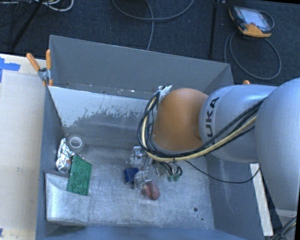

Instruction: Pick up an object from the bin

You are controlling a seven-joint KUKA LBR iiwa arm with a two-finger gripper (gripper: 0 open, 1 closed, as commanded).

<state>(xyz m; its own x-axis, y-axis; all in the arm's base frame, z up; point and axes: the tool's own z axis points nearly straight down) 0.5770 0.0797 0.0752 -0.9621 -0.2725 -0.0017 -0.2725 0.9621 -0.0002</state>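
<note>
- Reddish-brown rounded lump [153, 192] lies on the floor of the grey metal bin [123, 77], a little right of the middle and towards the near wall.
- Just to its left and slightly farther back is a small dark blue piece [129, 175]; its shape is hard to make out.
- The gripper [143, 177] is down low between these two things, close over both. Its metal tip seems to end right at the far left edge of the lump, but I cannot tell whether they touch.
- I cannot tell whether the claw is wide or narrow, as the wrist above hides much of it. Nothing can be seen held in it.
- Above the gripper sits the rounded orange cover [177, 120] of the wrist, with a loop of yellow, black and white cables [146, 126] running round its left side. The pale grey arm [281, 126] comes in from the right.
- Well apart from the gripper, at the left of the bin, lies a flat green studded plate [80, 175].
- Touching the plate's far left side is a piece of crumpled silver foil [63, 156], and just beyond the foil stands a small pale ring [75, 143].
- A grey sheet [66, 206] lies in the near left corner, with the green plate's near end resting on it.
</note>
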